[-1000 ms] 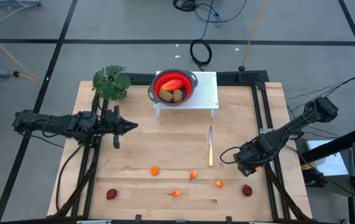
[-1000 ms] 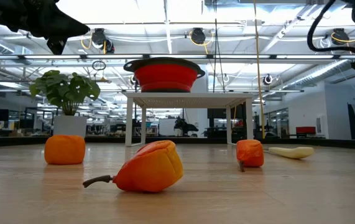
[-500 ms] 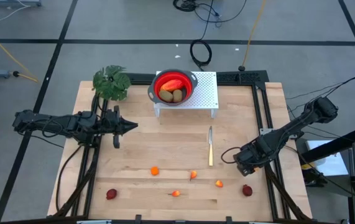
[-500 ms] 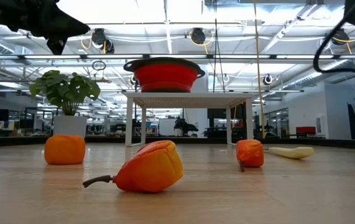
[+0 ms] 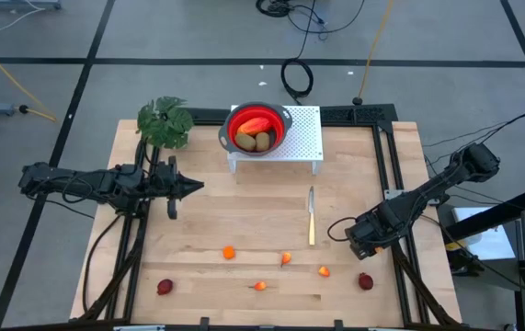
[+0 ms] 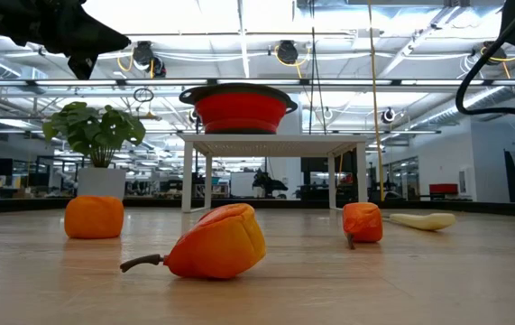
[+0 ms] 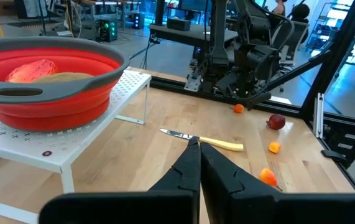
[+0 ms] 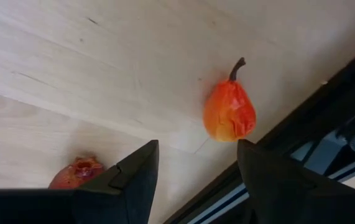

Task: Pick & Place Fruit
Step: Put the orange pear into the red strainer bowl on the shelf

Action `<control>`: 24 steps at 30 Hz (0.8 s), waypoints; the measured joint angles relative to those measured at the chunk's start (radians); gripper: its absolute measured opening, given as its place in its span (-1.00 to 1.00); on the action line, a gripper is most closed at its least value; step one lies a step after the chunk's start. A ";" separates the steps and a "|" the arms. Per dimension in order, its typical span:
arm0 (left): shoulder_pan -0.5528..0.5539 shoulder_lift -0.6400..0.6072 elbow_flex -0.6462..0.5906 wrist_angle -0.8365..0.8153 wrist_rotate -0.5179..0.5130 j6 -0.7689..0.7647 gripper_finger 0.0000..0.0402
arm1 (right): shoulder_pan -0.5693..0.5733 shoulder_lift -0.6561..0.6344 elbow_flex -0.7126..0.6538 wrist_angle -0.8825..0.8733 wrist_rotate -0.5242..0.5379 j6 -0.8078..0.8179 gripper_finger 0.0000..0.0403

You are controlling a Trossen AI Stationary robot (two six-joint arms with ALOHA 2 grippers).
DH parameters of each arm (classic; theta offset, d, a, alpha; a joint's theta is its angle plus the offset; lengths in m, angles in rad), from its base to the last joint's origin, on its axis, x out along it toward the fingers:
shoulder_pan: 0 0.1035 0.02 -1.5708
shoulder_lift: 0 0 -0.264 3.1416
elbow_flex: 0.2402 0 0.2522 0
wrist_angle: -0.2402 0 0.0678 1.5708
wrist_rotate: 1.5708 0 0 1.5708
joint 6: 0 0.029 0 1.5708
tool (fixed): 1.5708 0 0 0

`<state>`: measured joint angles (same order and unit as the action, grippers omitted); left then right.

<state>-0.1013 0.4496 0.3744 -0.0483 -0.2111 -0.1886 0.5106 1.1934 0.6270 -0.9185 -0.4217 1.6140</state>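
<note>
Several small toy fruits lie on the wooden table near its front edge: orange ones and dark-red ones. More fruit lies in the red bowl on a white rack. My right gripper is open and empty, low over the front right. Its wrist view shows an orange pear-shaped fruit and a dark-red one ahead of its fingers. My left gripper is shut and empty, held above the table's left side.
A slim knife lies right of the table's middle. A leafy green plant stands at the far left. Black frame rails run along the table's right side, close to my right arm.
My right arm has shifted slightly in the low view, its cable loop moving with it. In the high view its gripper stays almost in place. The fruits have not moved.
</note>
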 joint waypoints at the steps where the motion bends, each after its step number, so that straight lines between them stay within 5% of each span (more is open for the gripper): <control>1: 0.000 0.000 0.000 0.000 0.000 0.000 -0.99 | 0.000 0.000 0.000 0.001 0.001 -0.001 0.03; 24: 0.000 0.000 0.000 0.000 -0.014 0.002 -0.92 | 0.000 -0.016 -0.050 0.129 -0.051 -0.010 -0.10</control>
<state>-0.1013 0.4496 0.3744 -0.0479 -0.2250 -0.1871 0.5102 1.1776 0.5770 -0.7900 -0.4731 1.6039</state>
